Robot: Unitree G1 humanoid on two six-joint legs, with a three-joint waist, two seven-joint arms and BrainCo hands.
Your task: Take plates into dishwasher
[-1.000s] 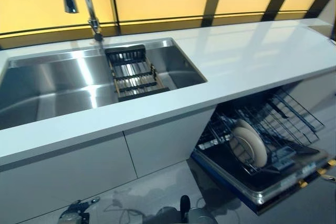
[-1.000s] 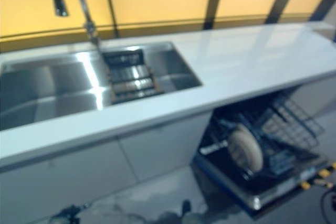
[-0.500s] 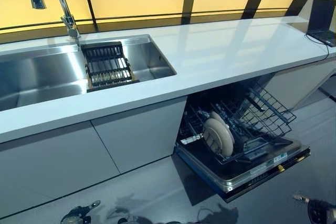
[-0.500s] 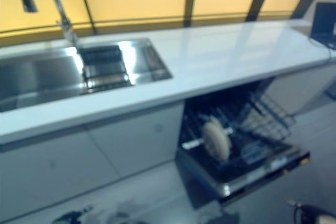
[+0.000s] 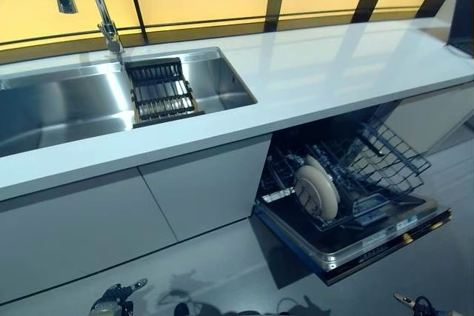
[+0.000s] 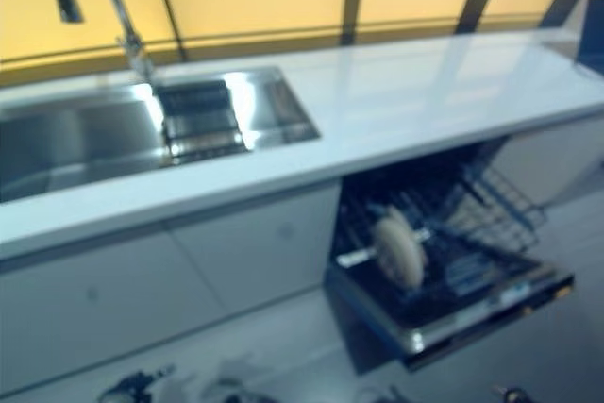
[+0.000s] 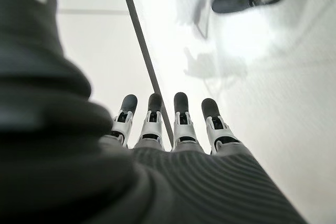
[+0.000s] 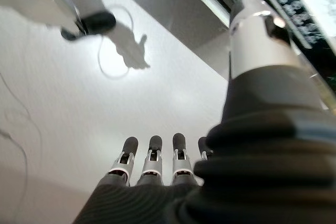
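We saw two plates (image 5: 317, 191) standing on edge in the lower rack (image 5: 355, 175) of the dishwasher (image 5: 348, 234), near the rack's front-left corner, one just behind the other & touching or nearly so. Rack was pulled out over the dropped door, under the right part of the bench (image 5: 326, 79).

Left hand (image 7: 163, 124) hung low over the floor (image 5: 222, 264): fingers straight, relaxed, holding nothing (wrist view showed pale floor & cabinet front past the tips). Right hand (image 8: 157, 161) was the same, fingers extended & empty, thumb sticking out apart from them, over floor near the dishwasher's front edge.

Sink (image 5: 67, 109) sat in the bench's left part, w/ a dark slatted drain rack (image 5: 159, 92) across it right of the middle & the faucet (image 5: 104, 12) at the back edge just behind that rack. A dark object showed at the bench's far right corner, too cut off to tell what.
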